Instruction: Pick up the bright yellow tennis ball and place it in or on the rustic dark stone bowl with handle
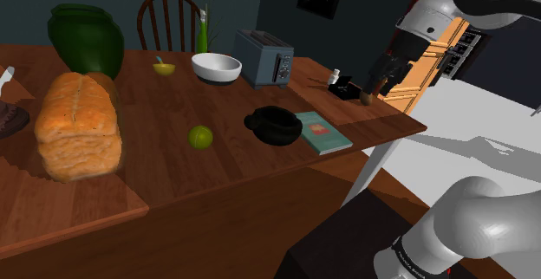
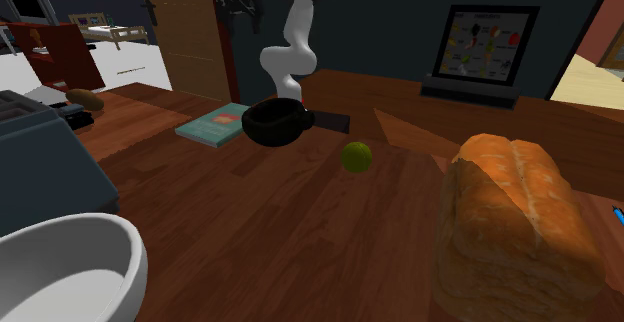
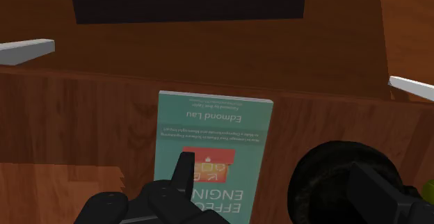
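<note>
Approaching yellow-green tennis ball [image 1: 200, 137], loose on worktop [image 1: 173, 178] between dark bowl [image 1: 276, 126] and bread loaf [image 1: 76, 126]: carry end effector [image 3: 177, 195], open-or-closed state impossible to tell, from above teal book [image 3: 212, 142], then descend centred over ball.

Table [image 1: 173, 182] layout, shoulder view
Ball [image 1: 200, 137] ctr frame; bowl w/ handle [image 1: 274, 126] to its right, book [image 1: 323, 133] beside; bread [image 1: 76, 126] left, toaster [image 1: 263, 58] upper ctr.

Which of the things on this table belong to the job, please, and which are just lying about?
Job: tennis ball, dark bowl with handle.
Lying about: teal book, toaster, white bowl, bread loaf, green jar.
</note>
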